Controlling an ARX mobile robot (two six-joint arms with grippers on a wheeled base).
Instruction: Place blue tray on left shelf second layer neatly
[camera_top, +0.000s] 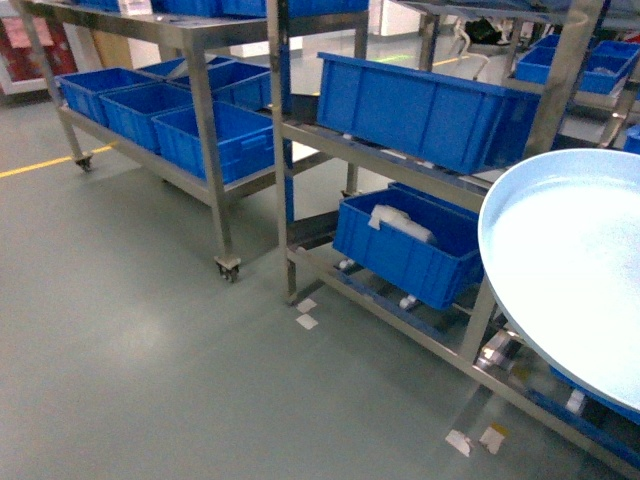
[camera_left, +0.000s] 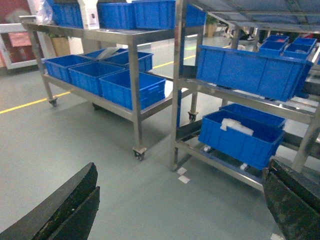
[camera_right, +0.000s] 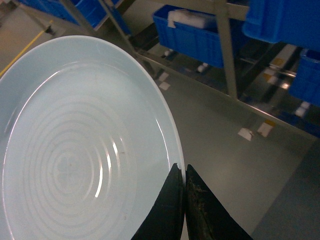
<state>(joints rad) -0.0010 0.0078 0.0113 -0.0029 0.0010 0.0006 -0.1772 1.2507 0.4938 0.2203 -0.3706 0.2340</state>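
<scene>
In the head view, the tray is seen at the right edge, held above the floor before the shelves. In the left wrist view, the left gripper is spread wide, with nothing between its fingers. In the right wrist view, the tray's rim is clamped by the right gripper.

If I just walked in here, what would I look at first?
Probably the big, shiny blue tray, held up in the air by its rim in the right gripper, filling the right side of the head view. Next, the rows of dark blue crates sitting on the metal shelves behind it, one crate down low with something white inside. The left gripper is open and holds nothing.
</scene>
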